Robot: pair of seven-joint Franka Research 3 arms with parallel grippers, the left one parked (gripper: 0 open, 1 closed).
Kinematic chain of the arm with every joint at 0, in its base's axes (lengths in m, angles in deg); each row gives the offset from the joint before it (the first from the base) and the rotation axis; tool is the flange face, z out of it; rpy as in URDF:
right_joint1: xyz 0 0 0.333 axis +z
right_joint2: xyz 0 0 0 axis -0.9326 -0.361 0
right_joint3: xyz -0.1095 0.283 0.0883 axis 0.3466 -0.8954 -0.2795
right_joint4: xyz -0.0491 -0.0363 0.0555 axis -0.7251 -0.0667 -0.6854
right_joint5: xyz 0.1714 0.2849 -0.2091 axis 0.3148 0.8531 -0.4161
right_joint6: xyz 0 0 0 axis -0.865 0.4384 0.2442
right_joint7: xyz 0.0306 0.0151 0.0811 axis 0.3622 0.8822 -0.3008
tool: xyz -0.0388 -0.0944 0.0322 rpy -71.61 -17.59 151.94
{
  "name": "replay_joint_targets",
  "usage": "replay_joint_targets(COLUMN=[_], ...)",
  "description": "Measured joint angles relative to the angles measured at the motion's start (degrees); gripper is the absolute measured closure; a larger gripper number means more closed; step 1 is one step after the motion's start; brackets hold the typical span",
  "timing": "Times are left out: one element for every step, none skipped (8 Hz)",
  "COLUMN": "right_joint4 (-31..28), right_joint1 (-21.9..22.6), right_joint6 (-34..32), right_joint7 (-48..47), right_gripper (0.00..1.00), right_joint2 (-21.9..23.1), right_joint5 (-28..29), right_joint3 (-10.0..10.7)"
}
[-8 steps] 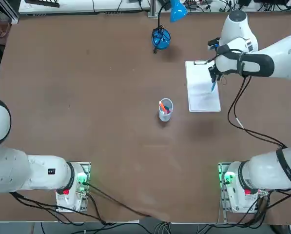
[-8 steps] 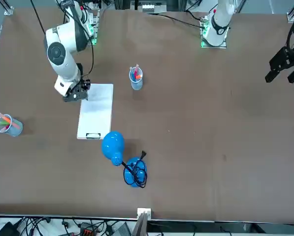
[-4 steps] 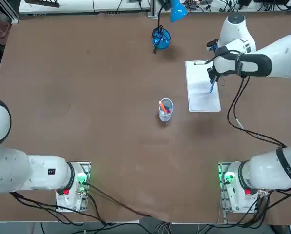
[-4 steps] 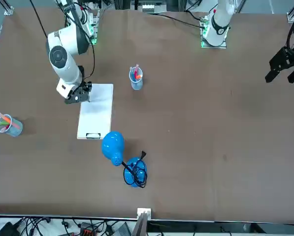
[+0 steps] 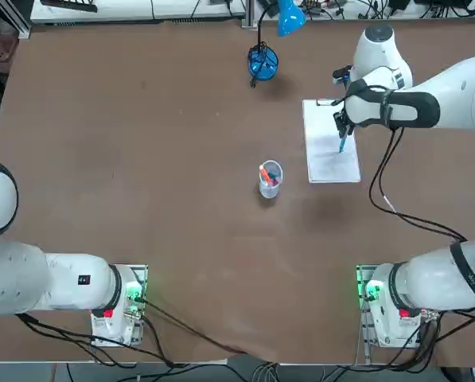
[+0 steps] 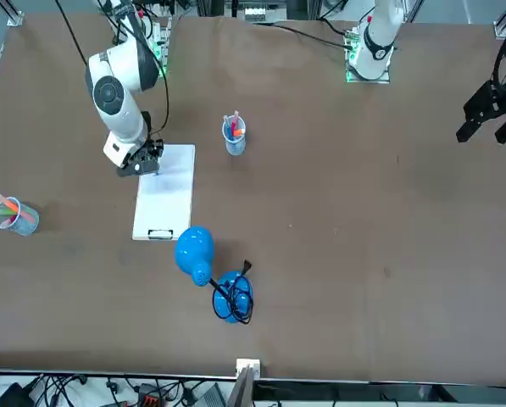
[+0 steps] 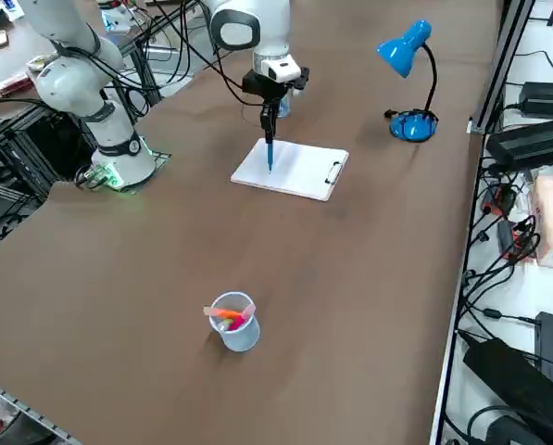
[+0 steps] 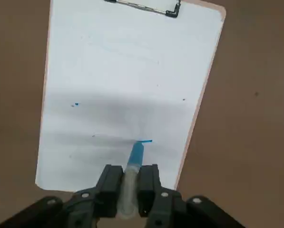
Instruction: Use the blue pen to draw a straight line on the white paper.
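While the nib sits on the sheet, status by size:

Counter [image 5: 157, 159]: brown, carries everything; nothing close to the jaws except the clipboard.

White paper [image 8: 122, 85]: directly under the jaws, clipped sheet, metal clip [image 8: 142, 6] at the short edge farthest from them. Short blue stroke [image 8: 146, 141] starts right at the nib; one stray blue dot [image 8: 76, 104] well off to one side.

Right gripper [image 8: 130, 180]: over the end of the paper away from the clip, jaws clenched on the blue pen.

Blue pen [image 8: 135, 154]: pinched between the jaws, pointing straight down out of them, tip apparently touching the paper, toward the end away from the clip.

Step in hand: line barely begun, judging by the stroke length.

How to do it well: hold height constant so the nib keeps contact, keep the pen upright, translate in one fixed direction with no wrist rotation. Drag toward the wider free area, not the nearby edge.

Risk: pressing too hard may slide the pen up between the jaws.
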Motion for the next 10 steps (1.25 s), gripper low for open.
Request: replay_joint_targets(right_joint4=[0.00, 0.00, 0.00, 0.00, 0.01, 0.01, 0.01, 0.01, 0.03, 0.06], right_joint1=[0.23, 0.48, 0.88, 1.23, 1.64, 2.18, 2.62, 2.99, 3.36, 3.94], right_joint6=[0.26, 0.54, 0.76, 0.92, 1.06, 1.35, 1.65, 1.92, 2.39, 3.04], right_joint7=[-0.42, -1.03, -1.48, -1.71, -1.73, -1.75, -1.80, -1.88, -1.90, -1.90], right_gripper=[0.79, 0.79, 0.79, 0.79, 0.79, 0.79, 0.79, 0.79, 0.79, 0.79], right_joint2=[-0.06, -0.10, -0.12, -0.13, -0.13, -0.14, -0.19, -0.26, -0.33, -0.50], right_joint5=[0.10, 0.28, 0.57, 1.09, 2.03, 2.94, 3.38, 3.61, 4.38, 5.12], right_joint3=[0.00, -0.01, -0.01, -0.02, -0.02, -0.03, -0.04, -0.04, -0.04, -0.04])
